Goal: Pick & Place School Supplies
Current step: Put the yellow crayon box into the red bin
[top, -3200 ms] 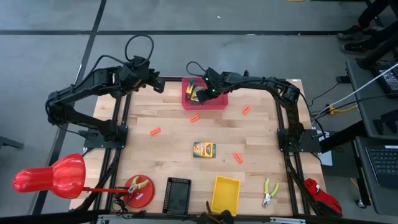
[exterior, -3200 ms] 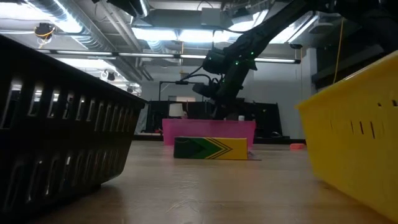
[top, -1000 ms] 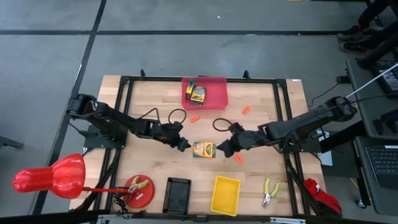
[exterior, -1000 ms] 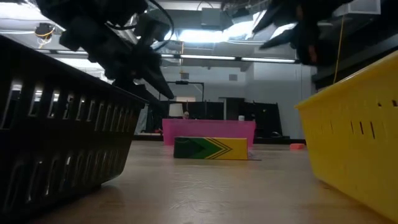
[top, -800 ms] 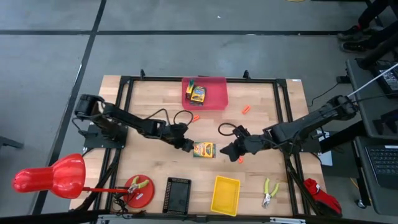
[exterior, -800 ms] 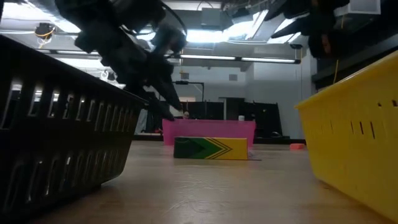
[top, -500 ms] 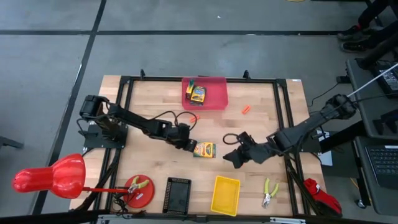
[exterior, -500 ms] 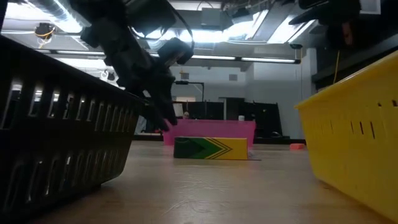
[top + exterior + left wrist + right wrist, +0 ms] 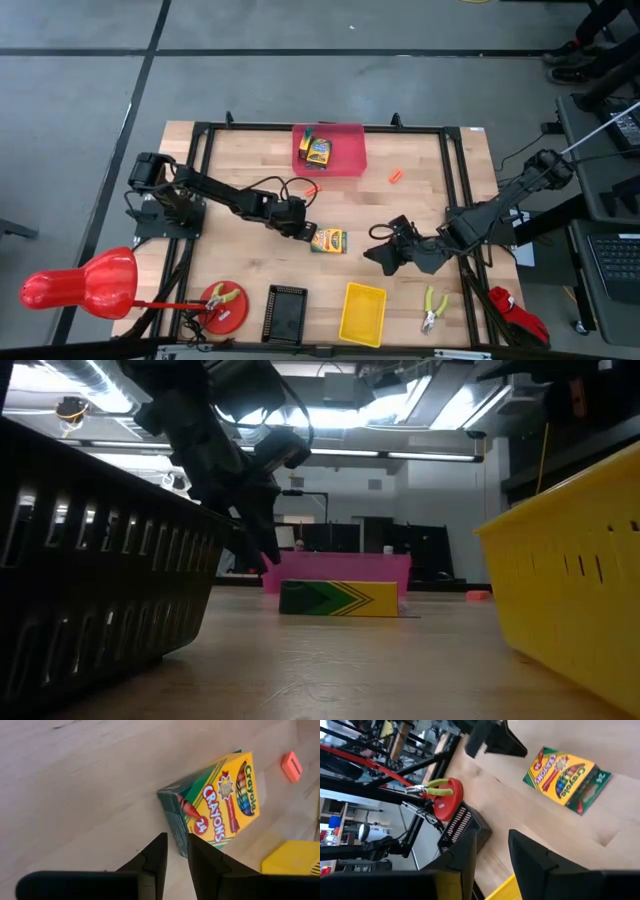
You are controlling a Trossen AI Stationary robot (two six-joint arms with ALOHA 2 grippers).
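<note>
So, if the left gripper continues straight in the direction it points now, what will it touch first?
Most likely the crayon box lying on the table. The left gripper points at the box's near dark-green end, with a narrow gap between its fingertips. How far apart they are is hard to judge.

There are three crayon boxes: one [image 9: 328, 240] out on the table [image 9: 250, 180], two [image 9: 317, 151] in the single pink bin [image 9: 350, 150]. One black basket [image 9: 285, 313]. One yellow bin [image 9: 362, 313]. Two pairs of pliers, one [image 9: 433, 307] on the table, one [image 9: 224, 294] on the one red dish [image 9: 224, 316]. Four small orange pieces [image 9: 396, 177] [image 9: 311, 188].
</note>
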